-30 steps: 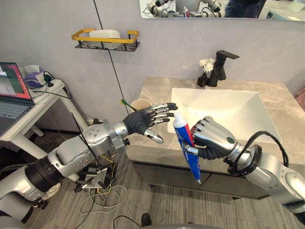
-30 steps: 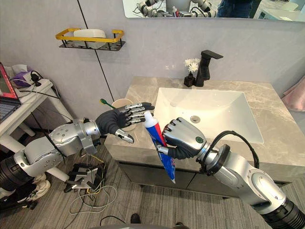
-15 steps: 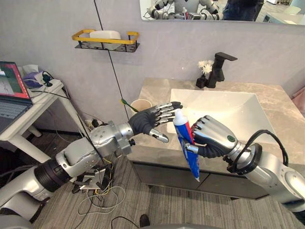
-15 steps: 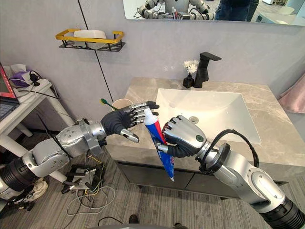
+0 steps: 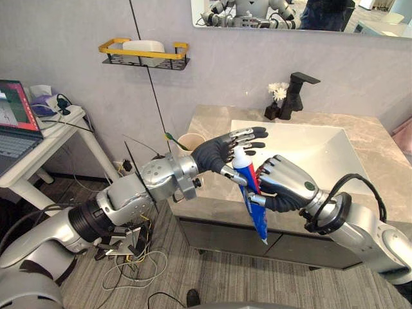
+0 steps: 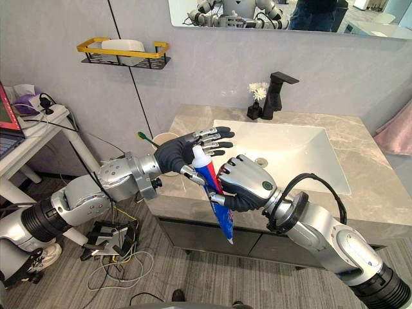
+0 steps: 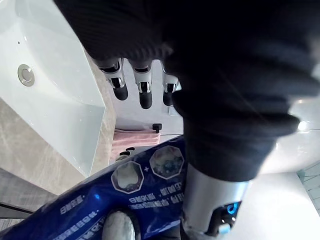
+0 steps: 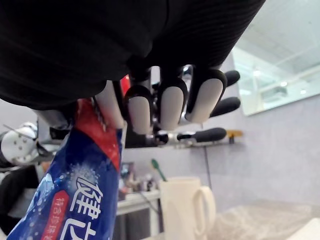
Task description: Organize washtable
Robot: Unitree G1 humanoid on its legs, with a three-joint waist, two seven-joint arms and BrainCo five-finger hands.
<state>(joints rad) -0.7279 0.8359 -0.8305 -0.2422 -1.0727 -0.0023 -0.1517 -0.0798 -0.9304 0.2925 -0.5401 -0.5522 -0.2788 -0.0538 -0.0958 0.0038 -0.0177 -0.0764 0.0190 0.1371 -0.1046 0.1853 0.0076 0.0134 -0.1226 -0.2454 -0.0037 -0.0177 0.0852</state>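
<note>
My right hand [image 5: 287,186] is shut on a red, white and blue toothpaste tube [image 5: 253,205], held upright over the counter's front edge with its white cap [image 5: 239,153] on top. My left hand [image 5: 217,149] is open at the tube's top: its straight fingers reach behind the cap and its thumb lies on the near side. The right wrist view shows the tube [image 8: 82,197] under curled fingers [image 8: 161,106]. The left wrist view shows the tube's blue body [image 7: 127,192] past the straight fingers [image 7: 145,92]. A beige cup [image 5: 190,140] with a green toothbrush [image 5: 169,136] stands at the counter's left.
A white sink [image 5: 344,143] is set in the marble counter [image 5: 212,116], with a black faucet [image 5: 298,90] and a small flower pot [image 5: 277,98] behind it. A yellow-rimmed wall shelf [image 5: 143,55] hangs at upper left. A side table with a laptop [image 5: 16,122] stands on the left.
My left hand has moved right to the tube, and its fingers now reach past the cap. The right hand has kept the tube nearly still.
</note>
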